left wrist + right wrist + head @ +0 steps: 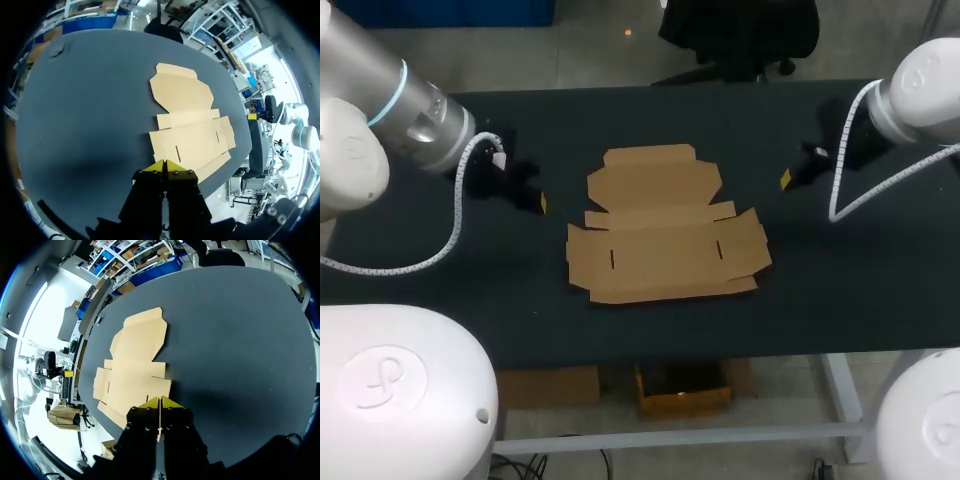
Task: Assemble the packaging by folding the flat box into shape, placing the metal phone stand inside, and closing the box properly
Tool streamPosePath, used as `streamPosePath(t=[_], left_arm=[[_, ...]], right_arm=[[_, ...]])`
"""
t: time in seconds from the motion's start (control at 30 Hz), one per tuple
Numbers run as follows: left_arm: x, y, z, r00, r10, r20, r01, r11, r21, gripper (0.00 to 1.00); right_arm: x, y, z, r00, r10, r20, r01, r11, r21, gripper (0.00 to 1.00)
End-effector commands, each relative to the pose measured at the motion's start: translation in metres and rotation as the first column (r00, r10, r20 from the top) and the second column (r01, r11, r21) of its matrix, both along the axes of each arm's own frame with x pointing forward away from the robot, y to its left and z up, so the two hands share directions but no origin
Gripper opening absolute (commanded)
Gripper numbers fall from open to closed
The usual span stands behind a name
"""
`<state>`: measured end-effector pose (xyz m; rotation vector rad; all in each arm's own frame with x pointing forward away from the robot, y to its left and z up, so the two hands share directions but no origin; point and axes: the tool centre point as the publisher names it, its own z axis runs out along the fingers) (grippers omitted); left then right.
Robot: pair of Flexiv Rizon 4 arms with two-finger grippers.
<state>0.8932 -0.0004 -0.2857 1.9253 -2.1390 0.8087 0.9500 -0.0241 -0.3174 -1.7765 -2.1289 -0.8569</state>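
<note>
A flat brown cardboard box blank (pixel 663 224) lies unfolded in the middle of the black table (pixel 860 290), its flaps spread out. My left gripper (pixel 542 202) hovers to the blank's left, shut with nothing in it. In the left wrist view the yellow tips (pixel 166 166) meet just short of the blank (pixel 191 125). My right gripper (pixel 786 179) hangs to the blank's right, shut and empty too. Seen from the right wrist, the closed tips (pixel 159 402) stand over the near edge of the cardboard (pixel 132 362). No metal phone stand shows in any view.
The dark tabletop (pixel 90 100) is bare around the blank on both sides. White cables (pixel 845 190) loop from each arm above the table. The table's front edge runs just below the blank.
</note>
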Motion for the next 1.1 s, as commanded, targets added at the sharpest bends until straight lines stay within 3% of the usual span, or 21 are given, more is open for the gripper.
streamPosePath(t=[0.03,0.37,1.1], left_arm=[[0.024,-0.006,-0.009,1.000,0.010,0.002,-0.010,1.000,0.014,0.00],[0.041,-0.010,-0.023,0.999,-0.035,0.028,0.034,0.999,0.026,0.00],[0.045,-0.014,-0.049,0.997,-0.074,0.028,0.074,0.997,0.008,0.00]], right_arm=[[0.015,0.001,-0.015,1.000,0.013,-0.011,-0.012,1.000,0.017,0.00],[0.024,0.003,-0.023,0.999,0.030,0.010,-0.030,0.999,0.021,0.00],[0.034,0.014,-0.053,0.984,0.177,0.017,-0.177,0.982,0.065,0.00]])
